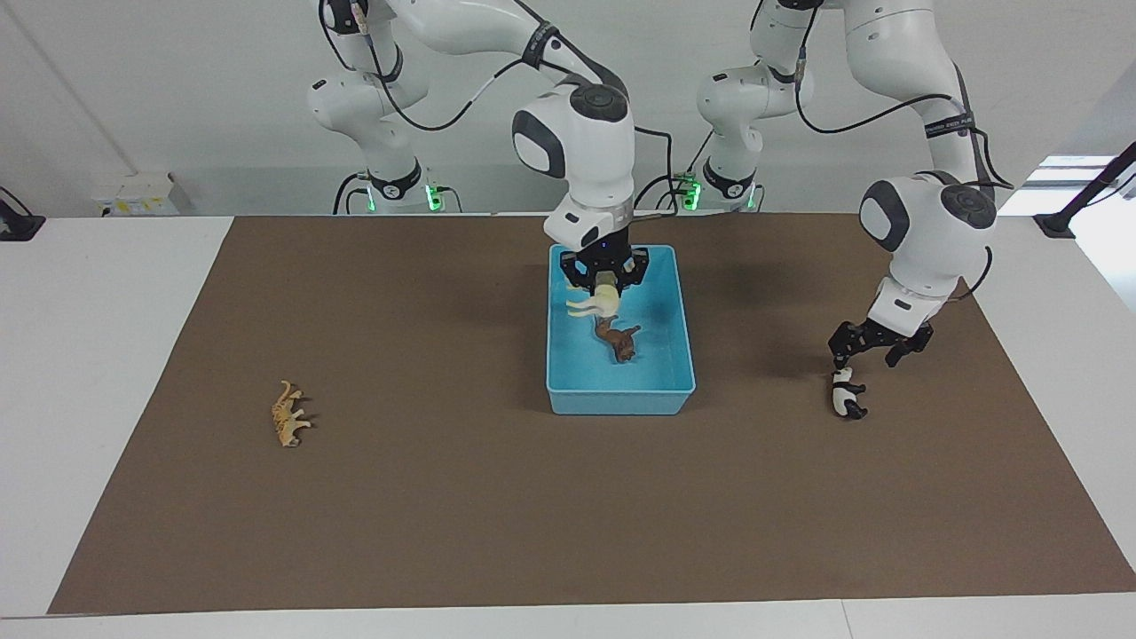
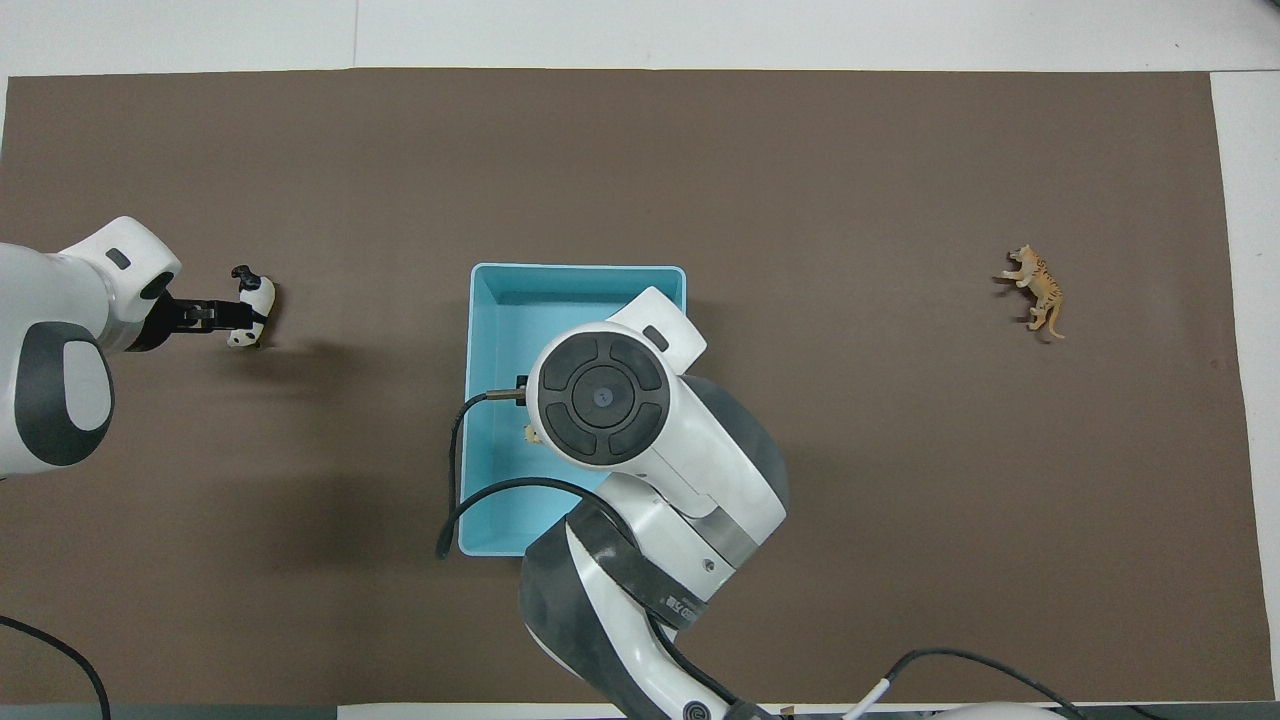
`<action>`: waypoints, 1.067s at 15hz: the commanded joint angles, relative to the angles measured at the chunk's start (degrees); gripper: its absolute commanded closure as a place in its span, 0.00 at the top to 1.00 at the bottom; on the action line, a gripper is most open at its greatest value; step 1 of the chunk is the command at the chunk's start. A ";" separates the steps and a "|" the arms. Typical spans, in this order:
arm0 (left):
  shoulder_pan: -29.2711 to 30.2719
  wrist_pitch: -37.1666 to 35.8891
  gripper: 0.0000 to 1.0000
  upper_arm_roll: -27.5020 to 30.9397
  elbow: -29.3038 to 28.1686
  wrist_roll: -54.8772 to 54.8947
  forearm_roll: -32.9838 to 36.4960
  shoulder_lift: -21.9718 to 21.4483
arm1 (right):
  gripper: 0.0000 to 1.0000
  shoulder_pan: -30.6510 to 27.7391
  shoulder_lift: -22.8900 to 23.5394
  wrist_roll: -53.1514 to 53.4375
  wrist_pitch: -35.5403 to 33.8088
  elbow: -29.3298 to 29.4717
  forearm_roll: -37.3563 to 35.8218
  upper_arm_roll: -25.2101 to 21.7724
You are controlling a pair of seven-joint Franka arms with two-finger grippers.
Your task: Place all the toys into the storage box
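Observation:
The light blue storage box (image 1: 619, 399) stands mid-table; it also shows in the overhead view (image 2: 578, 270). My right gripper (image 1: 608, 277) is over the box, shut on the cream-white camel (image 1: 593, 303), which hangs above the box floor. The brown lion (image 1: 619, 340) lies in the box. My left gripper (image 1: 874, 353) is open, just above the black-and-white panda (image 1: 848, 395), which lies on the mat toward the left arm's end. The orange-tan tiger (image 1: 288, 415) lies on the mat toward the right arm's end. In the overhead view the right arm hides the lion and most of the camel (image 2: 533, 434).
A brown mat (image 1: 497, 515) covers most of the white table (image 1: 98, 373). In the overhead view the panda (image 2: 250, 310) lies at the tips of the left gripper (image 2: 222, 315), and the tiger (image 2: 1038, 293) lies alone on the mat.

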 commanded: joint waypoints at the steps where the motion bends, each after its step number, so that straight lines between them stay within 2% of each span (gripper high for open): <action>1: 0.66 4.27 1.00 -0.63 -3.51 -5.25 1.01 -0.30 | 0.99 0.64 -0.36 3.83 1.15 -1.63 0.32 -0.29; 5: 0.39 4.54 1.00 -0.63 -4.57 -6.52 1.01 1.19 | 1.00 0.38 -0.44 6.82 -5.68 2.05 0.41 -0.37; 7: 0.22 6.20 1.00 -0.63 -4.66 -6.95 1.01 2.42 | 1.00 -1.63 -1.67 5.95 -10.17 3.91 0.23 -0.90; 9: 0.22 6.74 0.98 -0.72 -4.23 -6.96 1.01 2.87 | 1.00 -6.54 -4.39 -2.18 -13.07 3.91 0.23 -0.82; 11: 0.22 6.74 0.89 -0.63 -3.96 -6.96 1.01 3.13 | 1.00 -11.38 -6.24 -14.30 -15.89 3.30 0.23 -0.99; 12: 0.22 6.65 0.73 -0.63 -3.96 -6.96 1.01 3.13 | 1.00 -14.45 -6.94 -21.14 -16.69 2.95 0.23 -0.99; 13: 0.22 6.56 0.51 -0.72 -3.87 -7.04 1.01 3.13 | 1.00 -17.52 -7.04 -27.22 -17.91 2.60 0.23 -0.99; 14: 0.13 6.21 0.22 -0.72 -3.78 -7.04 1.01 3.13 | 1.00 -20.95 -6.95 -32.67 -18.10 2.42 0.23 -0.99; 15: -0.04 6.21 0.00 -0.72 -3.61 -7.04 1.01 3.13 | 1.00 -24.11 -6.86 -37.25 -17.66 2.33 0.23 -0.90; 16: -0.13 6.04 0.00 -0.72 -3.17 -7.04 1.01 3.22 | 1.00 -27.28 -6.86 -42.87 -17.31 1.55 0.23 -0.90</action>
